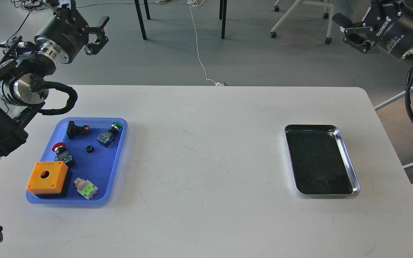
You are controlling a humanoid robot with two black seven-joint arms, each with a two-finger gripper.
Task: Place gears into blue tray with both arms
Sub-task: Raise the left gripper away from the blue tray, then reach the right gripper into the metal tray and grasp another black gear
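Observation:
The blue tray (115, 168) lies at the table's left. One small black gear (90, 148) rests in its middle. A second gear (320, 177) sits near the front of the steel tray (339, 138) on the right, dark against its dark bottom. My left gripper (84, 25) is raised above the floor beyond the table's far left corner. Its fingers are spread open and hold nothing. My right gripper (351, 30) is high at the top right, off the table, also open and empty. Both grippers are far from either gear.
The blue tray also holds an orange box (47, 176), a red push button (60, 150), a green one (109, 133), a black switch (75, 129) and a light-green part (86, 188). Table legs, a chair base and a white cable stand on the floor behind.

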